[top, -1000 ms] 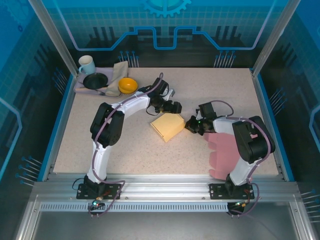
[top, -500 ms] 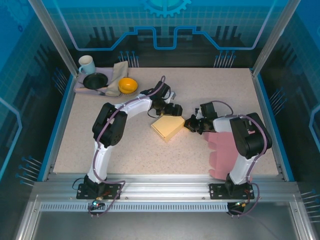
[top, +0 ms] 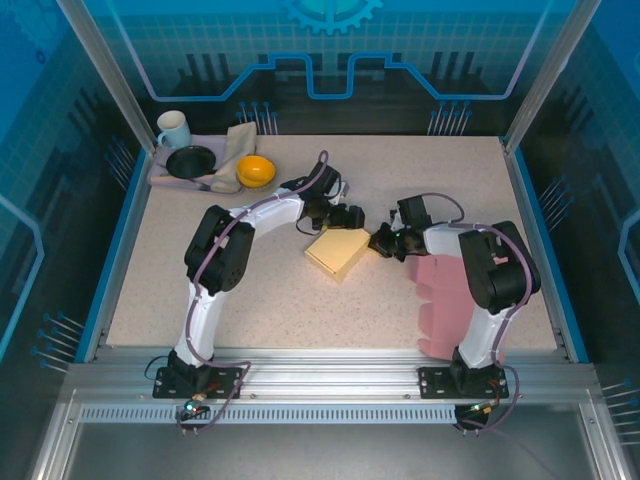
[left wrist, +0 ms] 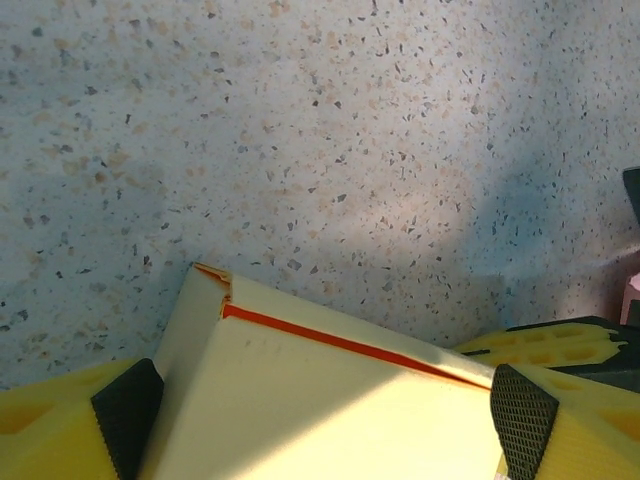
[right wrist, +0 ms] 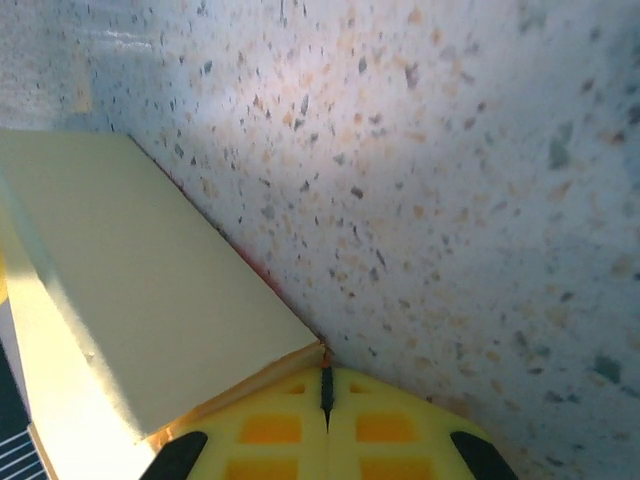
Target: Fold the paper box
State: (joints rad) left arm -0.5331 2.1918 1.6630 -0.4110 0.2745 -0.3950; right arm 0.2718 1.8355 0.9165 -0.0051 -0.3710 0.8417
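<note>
Top external view, paper box (top: 337, 252) on the table (top: 450, 180) between both grippers, left gripper (top: 345, 216) fingers spread wide astride its far edge, right gripper (top: 383, 243) fingers closed together, tips touching a box corner.

"Taking the paper box (top: 337, 252) as the centre, what's where?"

"The left gripper (top: 346, 217) is at its far edge, fingers either side. The right gripper (top: 383, 243) touches its right corner."

"And the crockery?"

"Well behind the box, to its left: mug (top: 173, 128), dish (top: 190, 161), bowl (top: 255, 171) and cloth (top: 238, 150), all together. A mat (top: 450, 300) lies in front of the box, to its right."
</note>
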